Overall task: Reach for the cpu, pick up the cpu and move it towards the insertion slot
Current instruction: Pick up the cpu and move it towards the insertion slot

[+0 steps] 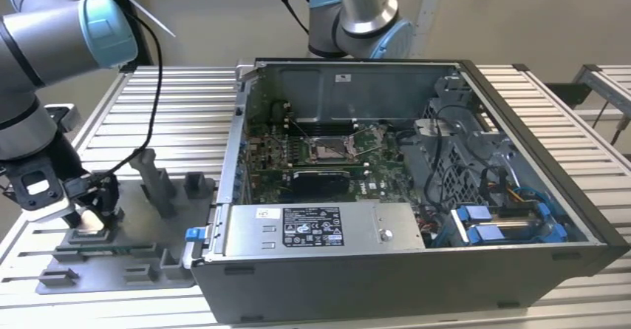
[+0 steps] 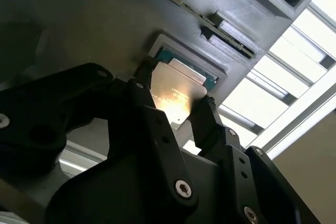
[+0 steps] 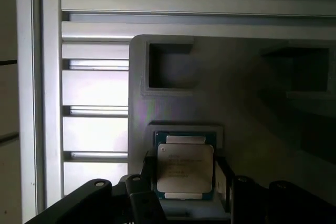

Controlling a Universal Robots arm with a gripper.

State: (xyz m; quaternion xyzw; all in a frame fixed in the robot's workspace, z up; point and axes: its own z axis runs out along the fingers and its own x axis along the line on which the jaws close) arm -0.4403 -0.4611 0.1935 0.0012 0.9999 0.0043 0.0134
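Where the cpu lies: one cpu [image 3: 185, 167] [image 2: 176, 90], flat in a square recess of the grey fixture plate [image 1: 128, 270], pale top up, with a thin green edge showing.
Gripper: one gripper [image 1: 89, 214], down at the plate near the exterior view's left edge, directly over the cpu.
Fingers: two fingers [image 2: 205, 114] [image 3: 148, 169], one against each of two opposite cpu edges, grasping the chip while it sits in its recess.
Arm: one arm [image 1: 40, 63], grey with pale blue joint caps.
Insertion slot: one insertion slot [image 1: 330, 149], a silver-framed square on the green board inside the case, well apart from the cpu.
Computer case [image 1: 552, 159]: one, lying open side up, just beside the plate.
Power supply [image 1: 315, 229]: one silver box along the case's near wall.
Grey uprights [image 1: 153, 177]: two on the plate, between gripper and case.
Rectangular pockets [image 3: 170, 66]: two sunk in the plate, seen in the first wrist view.
Surface: a table [image 1: 177, 100] of pale metal slats carries both plate and case.
Room: a plain beige wall [image 1: 217, 18] behind.
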